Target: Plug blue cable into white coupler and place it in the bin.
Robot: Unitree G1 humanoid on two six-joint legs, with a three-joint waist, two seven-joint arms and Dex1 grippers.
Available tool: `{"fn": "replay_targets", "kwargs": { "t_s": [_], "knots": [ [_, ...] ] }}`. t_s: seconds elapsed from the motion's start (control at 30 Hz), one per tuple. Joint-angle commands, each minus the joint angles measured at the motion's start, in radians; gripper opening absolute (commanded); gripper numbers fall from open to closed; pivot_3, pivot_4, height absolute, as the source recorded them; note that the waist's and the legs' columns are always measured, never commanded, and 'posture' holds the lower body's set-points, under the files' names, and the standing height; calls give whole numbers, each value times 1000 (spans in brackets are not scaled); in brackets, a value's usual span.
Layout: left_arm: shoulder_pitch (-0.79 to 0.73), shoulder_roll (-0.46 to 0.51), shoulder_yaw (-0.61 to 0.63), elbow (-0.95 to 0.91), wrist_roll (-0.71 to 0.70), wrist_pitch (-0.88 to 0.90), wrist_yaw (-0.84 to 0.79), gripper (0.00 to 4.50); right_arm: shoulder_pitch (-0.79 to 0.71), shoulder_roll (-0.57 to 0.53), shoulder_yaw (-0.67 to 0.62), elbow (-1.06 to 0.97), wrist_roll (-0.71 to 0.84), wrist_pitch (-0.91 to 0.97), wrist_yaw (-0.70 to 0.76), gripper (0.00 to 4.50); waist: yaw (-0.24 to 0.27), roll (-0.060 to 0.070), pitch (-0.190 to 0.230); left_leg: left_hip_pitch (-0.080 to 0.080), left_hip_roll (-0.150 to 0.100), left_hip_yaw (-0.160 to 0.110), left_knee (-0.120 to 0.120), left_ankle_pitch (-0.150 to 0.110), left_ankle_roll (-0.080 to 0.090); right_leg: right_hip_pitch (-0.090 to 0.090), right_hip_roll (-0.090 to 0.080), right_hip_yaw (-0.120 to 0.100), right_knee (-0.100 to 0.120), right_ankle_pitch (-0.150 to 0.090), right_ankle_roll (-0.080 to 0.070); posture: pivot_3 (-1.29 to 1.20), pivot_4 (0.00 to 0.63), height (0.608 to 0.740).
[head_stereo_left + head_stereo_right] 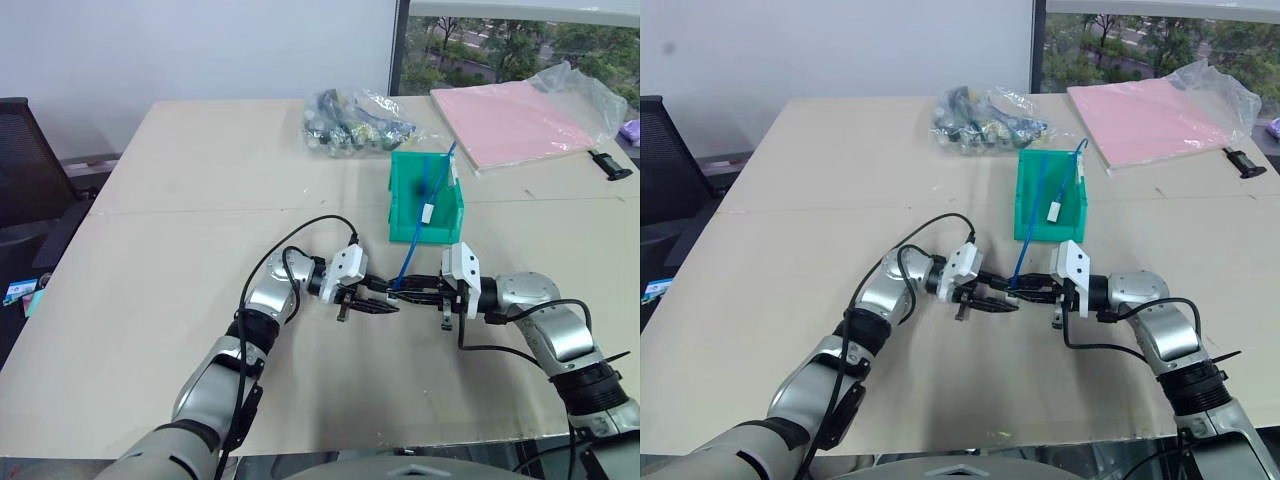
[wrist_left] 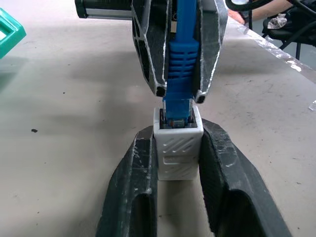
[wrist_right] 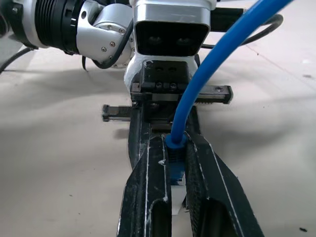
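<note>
Left gripper [image 1: 388, 306]: it is reached in from the left side, just above the table [image 1: 150, 290]. The white coupler [image 2: 177, 148] sits between its two black fingers [image 2: 136, 187]. The fingers are set close beside the block, but it cannot be told if they press it or have let go a little.
White coupler: it is held up off the table with its socket turned to the other hand, so the plug can be pushed straight in.
Blue cable [image 1: 410, 262]: its blue plug end [image 2: 178, 98] is seen inside the mouth of the coupler. It looks pushed in, or nearly so. From there the cord is bent up and back into the bin.
Right gripper [image 1: 400, 293]: it is closed tight on the plug end of the blue cable. The two hands are set tip to tip, so the plug and the socket are lined up.
Bin [image 1: 402, 215]: the green box is placed on the table just behind the two hands. The far part of the blue cable is lying in it already, with a small white piece [image 1: 427, 212] on it.
Clear bag [image 1: 355, 120]: it is left farther back on the table, with dark and shiny parts packed inside.
Still to be done: the joined cable and coupler are not yet put in the bin.
</note>
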Motion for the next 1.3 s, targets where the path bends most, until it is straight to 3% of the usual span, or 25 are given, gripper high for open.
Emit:
{"fn": "replay_targets", "kwargs": {
  "t_s": [0.03,0.07,0.17,0.33,0.47,0.7,0.83,0.87,0.9,1.0,1.17,1.3],
  "knots": [
    [19,8,22,-70,-1,-20,46,2898,-11,-16,-31,-45,17,37,-6,0,0,0,0,0,0,0,0,0,0,0,0,0,0,0,0,0,150,728],
    [32,21,25,-100,2,-16,61,3062,-18,-18,-47,-57,35,56,-10,0,-1,0,0,0,0,0,0,0,0,0,0,0,0,0,0,0,150,728],
    [78,72,47,-242,-13,56,117,4359,-43,-29,-101,-98,109,137,-17,0,-3,0,1,-1,0,0,0,0,0,-2,-2,1,0,0,0,0,150,728],
    [184,161,134,-576,-42,309,310,4359,-168,-48,-221,-117,252,330,-86,0,-6,2,2,-2,1,0,0,0,0,-3,-3,2,0,0,-1,0,150,728],
    [247,193,179,-831,-52,520,477,4359,-350,-57,-275,18,336,524,-125,0,-1,3,3,-1,1,0,-1,0,0,-2,-3,3,0,0,-1,0,150,728],
    [120,150,222,-1070,-100,912,746,4359,-649,-37,-173,499,93,419,-143,0,6,3,4,-3,0,1,-1,0,0,-3,-1,6,-1,1,-1,0,150,728],
    [85,147,207,-1114,-105,1010,816,4359,-773,20,-162,723,-4,300,-162,0,-7,3,4,-2,0,6,-1,0,0,-4,-1,10,-1,1,-1,0,150,728],
    [83,145,207,-1118,-107,1026,831,4401,-796,30,-174,765,-21,264,-185,791,-8,3,4,-2,0,7,-2,0,0,-5,-1,11,-1,1,-1,0,150,728],
    [82,143,206,-1121,-111,1036,843,4401,-814,40,-190,801,-33,226,-210,944,-9,3,4,-2,1,7,-3,0,0,-5,-1,12,-1,1,-1,0,150,728],
    [88,141,199,-1128,-119,1047,864,4401,-833,39,-210,848,-74,129,-253,2304,-6,3,4,-4,1,9,-3,0,0,-8,-1,13,0,1,-1,0,150,728],
    [120,151,195,-1140,-132,1051,879,4401,-694,-4,-260,651,-67,146,-289,4379,2,3,4,-5,1,10,-3,0,0,-9,-1,16,-1,1,-1,0,150,728],
    [227,188,208,-1162,-124,984,876,4401,-415,-58,-339,271,67,272,-227,4457,3,3,4,-5,1,9,-4,0,0,-9,0,18,-1,1,-1,0,150,728]
  ]
}}
